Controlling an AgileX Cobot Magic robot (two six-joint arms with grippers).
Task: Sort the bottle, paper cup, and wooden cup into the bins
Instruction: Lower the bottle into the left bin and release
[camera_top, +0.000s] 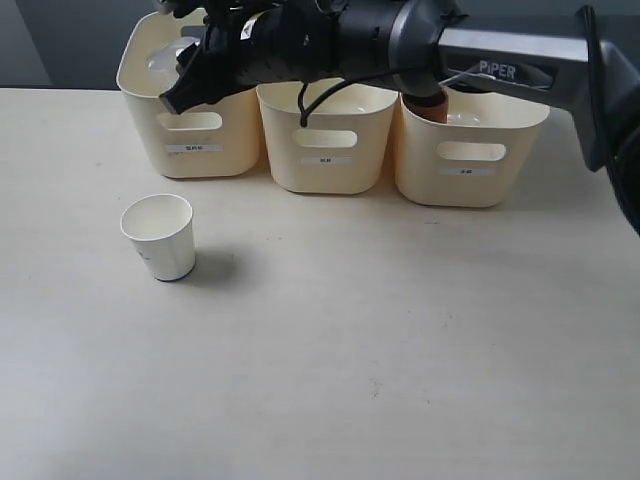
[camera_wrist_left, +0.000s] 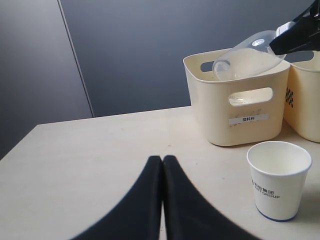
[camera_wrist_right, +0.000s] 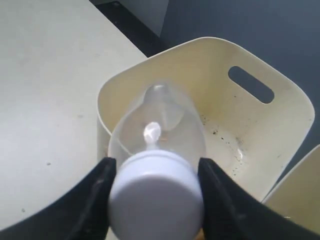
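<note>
- The right gripper (camera_wrist_right: 156, 192) has a finger on each side of the bottle (camera_wrist_right: 160, 130) at its cap end. The jaws are partway closed, with the cap filling the gap.
- The bottle hangs tilted, base lower than the cap, over the mouth of the left bin (camera_top: 190, 125). My guess is it's gripped by the cap so the body points into the bin and drops straight in on release.
- The arm comes from the right and stretches across the middle bin (camera_top: 325, 140) to get there.
- The left gripper (camera_wrist_left: 162, 161) is pinched closed with nothing in it, hanging back from the bins. It looks parked out of the way.
- The paper cup (camera_top: 158, 236) stands upright on the table (camera_top: 400, 350) in front of the left bin, not sorted yet.
- The wooden cup (camera_top: 430, 106) looks to be in the right bin (camera_top: 470, 150), though only a brown sliver shows.
- Only the right wrist view shows the grip itself and the bin's speckled floor.
- The left wrist view gives the bottle's tilt side-on, plus the print on the paper cup.
- Only the exterior view shows all three bins and the wooden cup.
</note>
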